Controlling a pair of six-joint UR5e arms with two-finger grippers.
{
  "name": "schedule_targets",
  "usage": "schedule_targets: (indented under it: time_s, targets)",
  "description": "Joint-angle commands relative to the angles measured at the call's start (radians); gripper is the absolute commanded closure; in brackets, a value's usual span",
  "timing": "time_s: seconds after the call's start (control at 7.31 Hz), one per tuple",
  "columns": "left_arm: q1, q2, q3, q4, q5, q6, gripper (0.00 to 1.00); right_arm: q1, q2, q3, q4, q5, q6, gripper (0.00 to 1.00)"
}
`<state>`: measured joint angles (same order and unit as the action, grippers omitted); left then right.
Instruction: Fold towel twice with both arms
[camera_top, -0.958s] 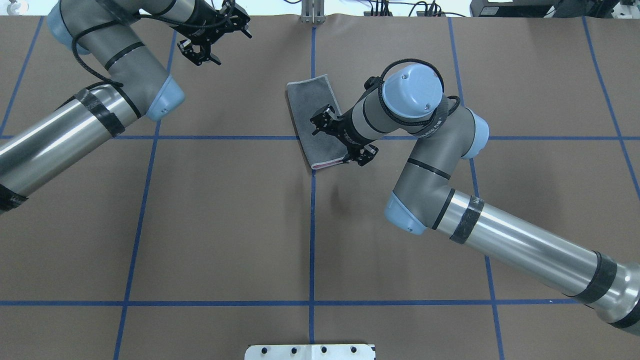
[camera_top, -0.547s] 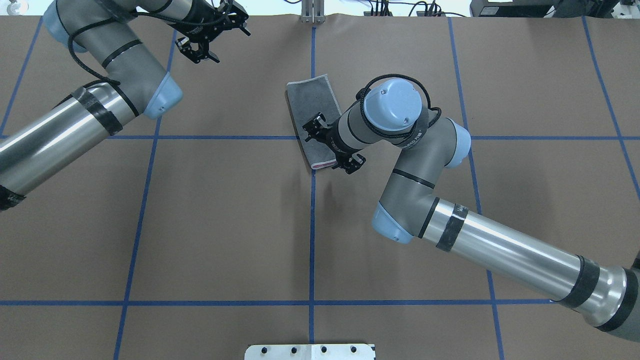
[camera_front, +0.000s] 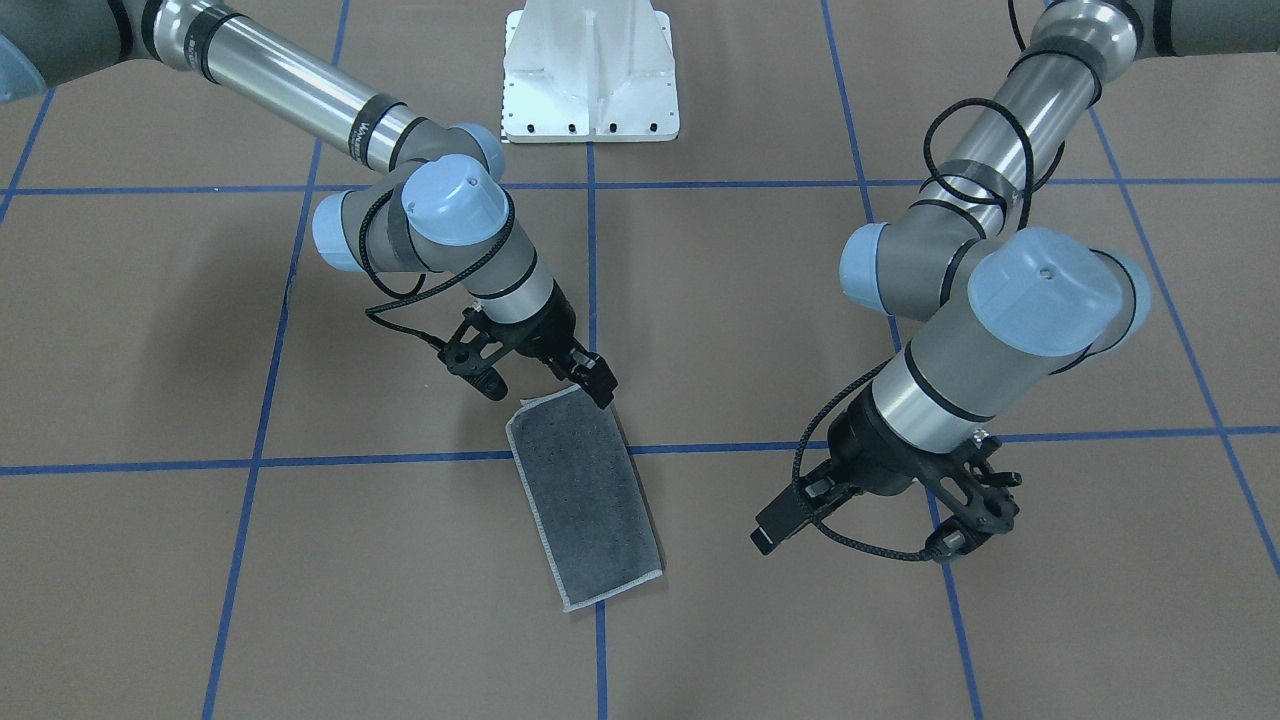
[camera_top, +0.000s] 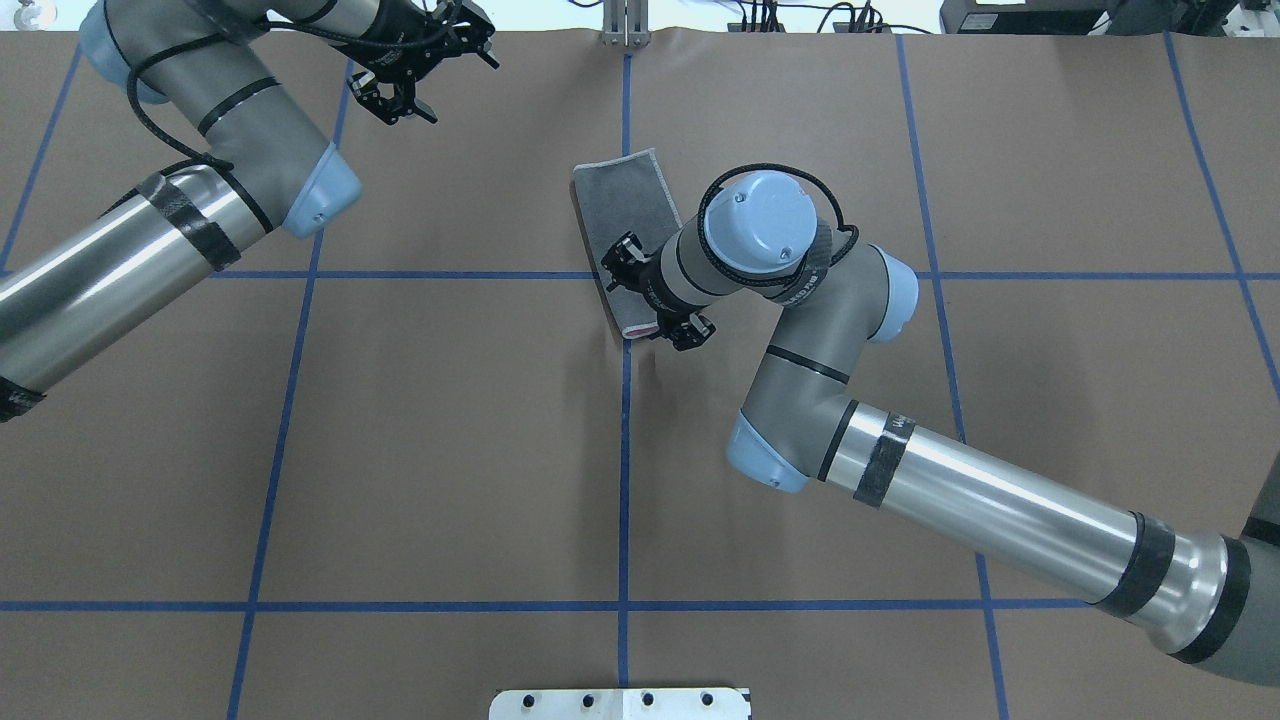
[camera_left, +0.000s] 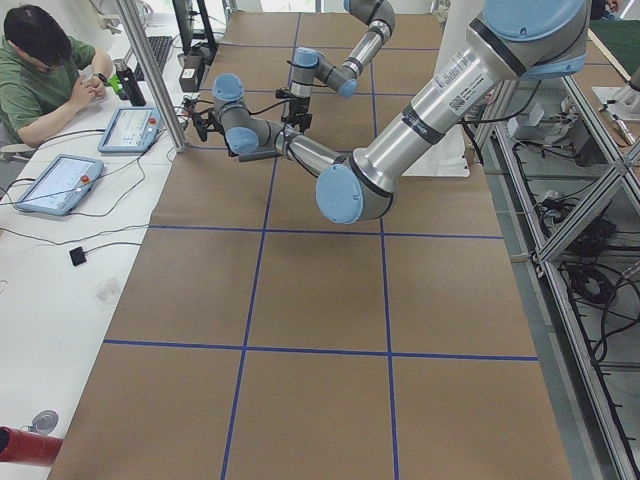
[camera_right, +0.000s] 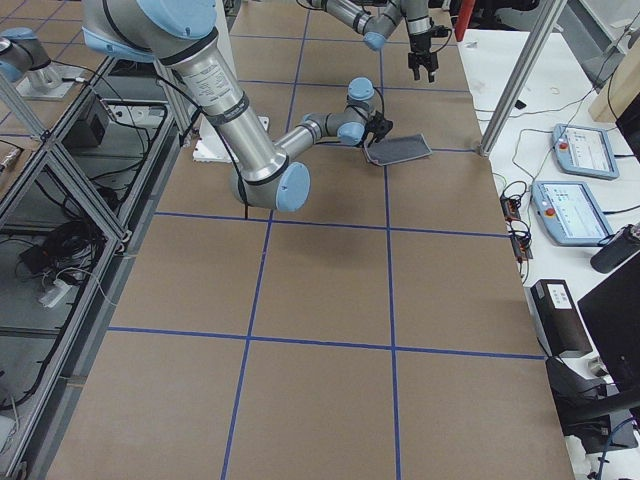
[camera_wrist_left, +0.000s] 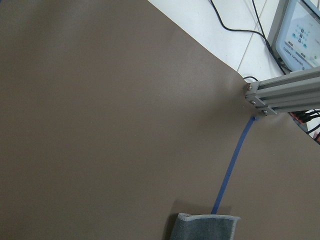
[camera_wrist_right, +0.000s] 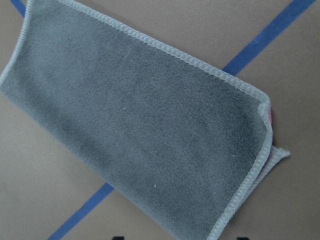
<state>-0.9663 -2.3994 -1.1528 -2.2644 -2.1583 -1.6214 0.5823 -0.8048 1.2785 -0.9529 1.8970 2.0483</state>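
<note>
The towel (camera_top: 628, 195) lies folded into a narrow strip, dark grey face up, across the centre blue line. It also shows in the front view (camera_front: 585, 500). In the right wrist view the towel (camera_wrist_right: 135, 130) fills the frame, with a sliver of pink at its folded right corner. My right gripper (camera_top: 655, 295) hovers open over the strip's end nearer the robot, its fingers (camera_front: 598, 385) spread wide and holding nothing. My left gripper (camera_top: 400, 98) hangs open and empty far off at the table's far left. The left wrist view catches only the towel's far end (camera_wrist_left: 205, 227).
The white pedestal base (camera_front: 590, 90) stands at the robot's side of the table. An aluminium post (camera_top: 625, 25) rises at the far edge on the centre line. A seated person (camera_left: 45, 70) and tablets (camera_left: 130, 128) are at a side table beyond that edge.
The right arm has swung left, carrying its open gripper slightly left and nearer the robot along the towel. The left gripper has stayed where it was.
</note>
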Motion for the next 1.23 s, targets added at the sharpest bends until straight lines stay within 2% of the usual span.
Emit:
schedule_targets:
  time_s: [0.0, 0.27, 1.09]
  targets:
    - [0.0, 0.002, -0.004, 0.002, 0.002, 0.0, 0.0, -0.002, -0.002, -0.005, 0.0, -0.001, 0.001, 0.35]
    - [0.0, 0.002, -0.004, 0.002, 0.002, 0.0, 0.0, -0.004, -0.002, -0.01, 0.0, -0.001, 0.001, 0.52]
    - [0.0, 0.002, -0.005, 0.002, 0.002, -0.002, 0.0, -0.012, -0.002, -0.011, 0.002, 0.001, 0.001, 0.52]
